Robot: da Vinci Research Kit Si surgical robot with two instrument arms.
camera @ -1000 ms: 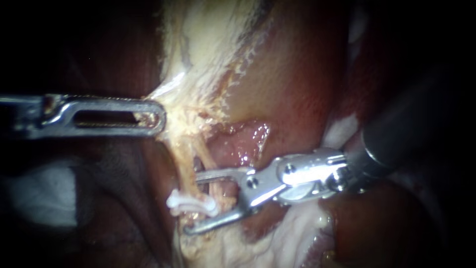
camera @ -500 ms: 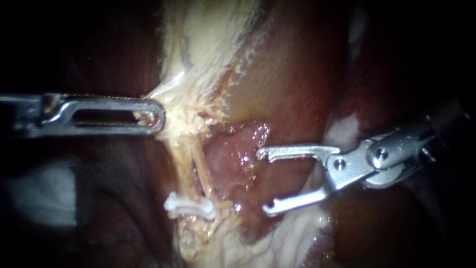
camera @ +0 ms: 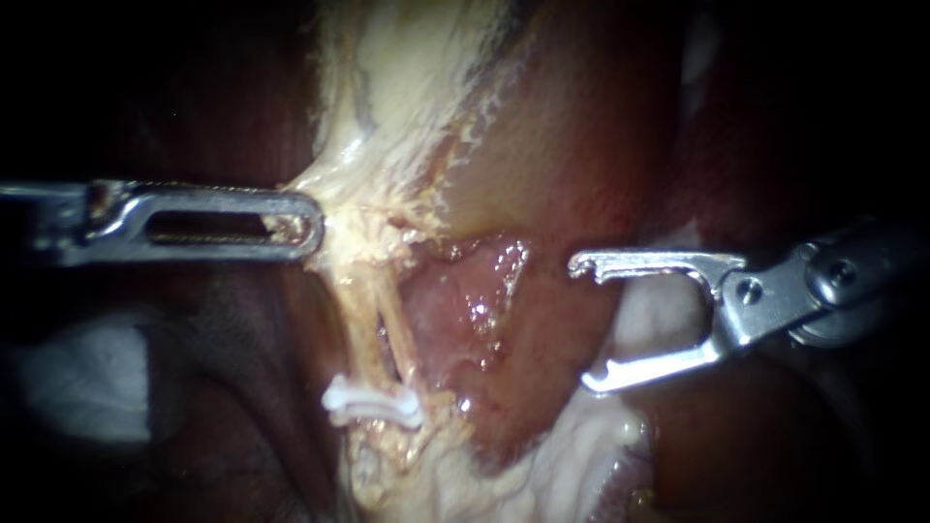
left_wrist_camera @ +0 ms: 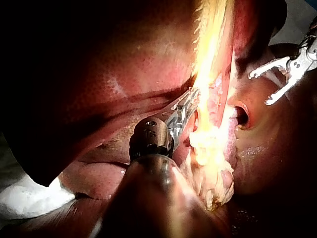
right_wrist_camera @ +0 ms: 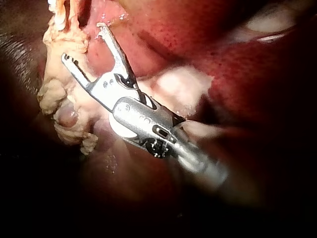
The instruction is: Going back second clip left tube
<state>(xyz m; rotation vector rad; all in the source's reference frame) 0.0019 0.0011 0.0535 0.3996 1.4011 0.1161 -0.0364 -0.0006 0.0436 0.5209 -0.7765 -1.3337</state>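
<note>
The liver fills the middle and 3 o'clock side of the endoscope view, and its far edges are lost in the dark. Pale tissue hangs from 12 o'clock and narrows toward the centre.

The left instrument comes in from 9 o'clock, its shaft cut off at the edge. Its jaws are closed on the edge of the pale tissue, a shred of which shows in the jaw window. The left wrist view shows the same hold.

The right instrument enters from 3 o'clock. Its jaws are spread wide and hold nothing, standing well apart from the tubes. The right wrist view shows the same gap.

A white patch at 8 o'clock is too dim to name.

The left tube runs from the pale tissue toward 6 o'clock. One white clip sits across its lower end, and I cannot tell whether it also takes the thinner strand beside it.
</note>
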